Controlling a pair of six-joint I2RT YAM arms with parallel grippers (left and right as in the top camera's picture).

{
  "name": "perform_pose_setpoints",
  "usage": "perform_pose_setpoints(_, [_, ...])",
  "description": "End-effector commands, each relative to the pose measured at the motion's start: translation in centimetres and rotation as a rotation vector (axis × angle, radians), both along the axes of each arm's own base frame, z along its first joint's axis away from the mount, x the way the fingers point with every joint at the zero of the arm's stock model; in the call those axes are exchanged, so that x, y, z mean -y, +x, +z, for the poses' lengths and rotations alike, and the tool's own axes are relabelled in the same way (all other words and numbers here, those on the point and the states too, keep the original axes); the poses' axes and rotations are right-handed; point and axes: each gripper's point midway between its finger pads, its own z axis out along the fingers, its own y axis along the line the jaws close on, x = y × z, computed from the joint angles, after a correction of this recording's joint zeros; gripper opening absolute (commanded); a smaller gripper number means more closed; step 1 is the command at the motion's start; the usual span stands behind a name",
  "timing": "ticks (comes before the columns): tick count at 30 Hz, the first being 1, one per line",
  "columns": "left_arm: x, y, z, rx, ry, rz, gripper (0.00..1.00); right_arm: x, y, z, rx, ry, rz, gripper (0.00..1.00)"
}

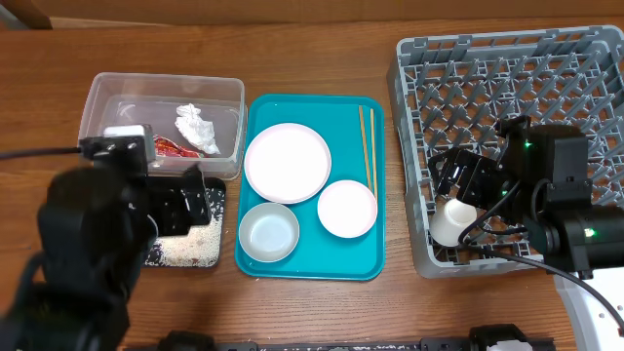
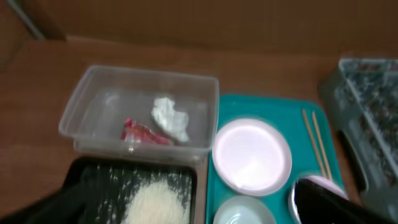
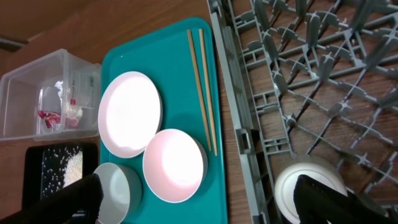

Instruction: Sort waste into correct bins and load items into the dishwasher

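Toward the right edge of the desk, above the dish rack (image 1: 507, 41), my right gripper (image 1: 466, 187) hangs with its fingers spread and nothing between them. What I take for the small white cup (image 1: 453, 222) sits on the lattice floor just below it, in the rack's near left corner. I judge the waste sorted and the loading under way. The red wrapper (image 1: 175, 148) and tissue wad (image 1: 195, 127) lie in the clear tub (image 1: 234, 93) at the far left, and the rice (image 1: 190, 249) is heaped in the black tray (image 2: 93, 177). My left gripper (image 1: 180, 207) hovers over that tray, also parted and empty. On the teal tray (image 1: 312, 255) mid-desk wait the white plate (image 1: 287, 162), a white bowl (image 1: 346, 209), the grey-blue bowl (image 1: 268, 234) and the chopsticks (image 1: 368, 146). The next move, as I read it, is to move the right arm clear of the pegs and the rack's left wall, then reach for the white bowl, the nearest piece. The chopsticks lie just beside its rim, between it and the rack, so a careless approach could knock them.
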Motion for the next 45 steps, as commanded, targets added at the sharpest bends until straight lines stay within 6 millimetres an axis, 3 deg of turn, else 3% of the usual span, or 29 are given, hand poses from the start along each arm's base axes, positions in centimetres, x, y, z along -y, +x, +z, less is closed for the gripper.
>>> perform_pose_setpoints(1, [-0.1, 0.7, -2.5, 0.103, 0.072, -0.03, 1.0, 0.1, 0.2, 1.0, 0.034, -0.005, -0.001, 1.0])
perform_pose_setpoints(2, [0.0, 0.7, -4.3, 0.199, 0.058, -0.033, 1.0, 0.1, 0.2, 1.0, 0.034, -0.005, -0.001, 1.0])
perform_pose_setpoints(11, [0.2, 0.1, -11.8, 0.359, 0.008, -0.046, 1.0, 0.1, 0.2, 1.0, 0.034, -0.005, -0.001, 1.0])
perform_pose_setpoints(21, [0.5, -1.0, -17.8, 0.458, -0.021, -0.075, 1.0, 0.1, 0.2, 1.0, 0.034, -0.005, -0.002, 1.0])
perform_pose_setpoints(27, [1.2, -0.3, -21.3, 0.423, -0.031, -0.11, 1.0, 0.1, 0.2, 1.0, 0.034, -0.005, -0.001, 1.0])
perform_pose_setpoints(31, [2.4, 0.0, -21.1, 0.479, -0.055, -0.171, 1.0, 0.1, 0.2, 1.0, 0.034, -0.005, -0.001, 1.0])
perform_pose_setpoints(45, [2.4, 0.0, -21.1, 0.477, -0.055, -0.171, 1.0, 0.1, 0.2, 1.0, 0.034, -0.005, -0.001, 1.0])
